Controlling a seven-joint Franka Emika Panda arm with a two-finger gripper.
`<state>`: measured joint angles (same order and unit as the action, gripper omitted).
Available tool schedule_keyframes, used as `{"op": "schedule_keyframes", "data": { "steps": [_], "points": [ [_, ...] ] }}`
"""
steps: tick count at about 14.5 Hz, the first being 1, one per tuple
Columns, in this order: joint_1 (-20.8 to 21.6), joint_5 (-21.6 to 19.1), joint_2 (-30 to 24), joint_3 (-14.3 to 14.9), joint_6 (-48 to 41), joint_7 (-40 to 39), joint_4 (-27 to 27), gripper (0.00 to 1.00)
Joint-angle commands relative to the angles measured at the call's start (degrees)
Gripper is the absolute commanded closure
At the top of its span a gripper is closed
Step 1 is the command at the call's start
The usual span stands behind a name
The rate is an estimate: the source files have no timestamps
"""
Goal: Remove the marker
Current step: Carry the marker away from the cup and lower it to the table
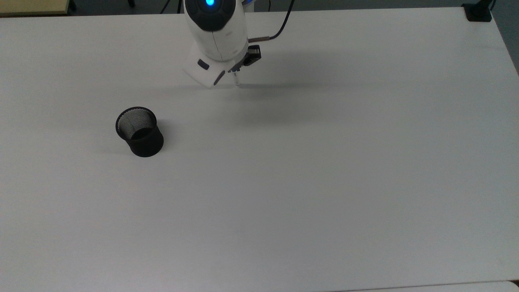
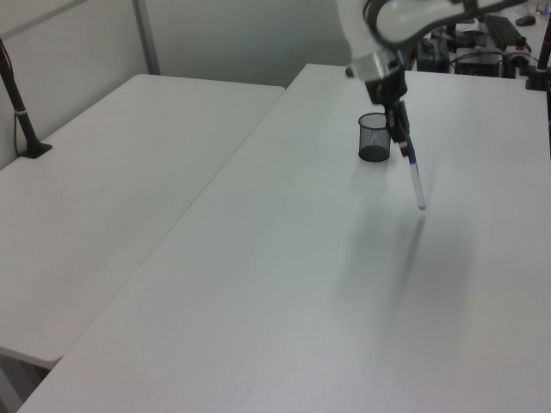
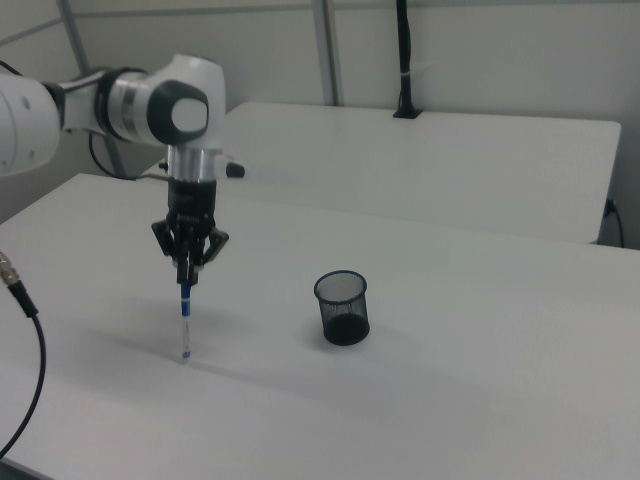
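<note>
The marker (image 3: 185, 325), white-barrelled with a blue cap, hangs nearly upright from my gripper (image 3: 188, 278), which is shut on its capped top end. Its lower tip is at or just above the white table (image 3: 450, 400); I cannot tell if it touches. The black mesh cup (image 3: 342, 308) stands with nothing in it, well off to the right view's right of the marker. In the left view the marker (image 2: 417, 181) slants down from the gripper (image 2: 406, 148), just right of the cup (image 2: 374, 138). From the top, the arm's white wrist (image 1: 215, 36) covers the gripper, and the cup (image 1: 140, 132) stands lower left.
A second white table (image 2: 112, 172) adjoins on the left view's left, with a black clamped post (image 2: 21, 112). Another black clamp (image 1: 478, 12) sits at the table's far right corner in the top view. A cable (image 3: 25, 330) hangs at the right view's left edge.
</note>
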<state>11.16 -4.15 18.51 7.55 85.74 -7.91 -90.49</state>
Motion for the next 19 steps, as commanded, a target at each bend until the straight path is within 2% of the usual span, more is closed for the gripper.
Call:
{"op": "schedule_keyframes", "data": {
  "steps": [1,3,7,10,11,14,16,17,18,19],
  "points": [
    [1.1,-1.0,3.3,0.6,-1.5,0.5,1.3,0.88],
    [1.1,-0.3,4.8,0.6,-0.6,2.5,1.3,0.88],
    [1.1,0.8,6.7,0.6,12.8,5.7,1.2,0.78],
    [1.0,1.4,7.9,0.6,19.0,5.8,1.2,0.62],
    [1.1,1.7,8.0,0.6,20.8,5.8,1.2,0.50],
    [1.4,3.1,7.3,0.6,21.3,5.8,1.3,0.27],
    [0.6,3.9,3.1,0.6,21.1,5.8,1.0,0.17],
    [-0.8,5.2,-0.6,0.4,20.1,6.3,0.2,0.07],
    [-2.4,5.5,-3.1,-0.6,18.7,7.5,-0.9,0.01],
    [-4.6,6.0,-5.2,-2.5,17.7,7.8,-1.4,0.00]
  ]
}}
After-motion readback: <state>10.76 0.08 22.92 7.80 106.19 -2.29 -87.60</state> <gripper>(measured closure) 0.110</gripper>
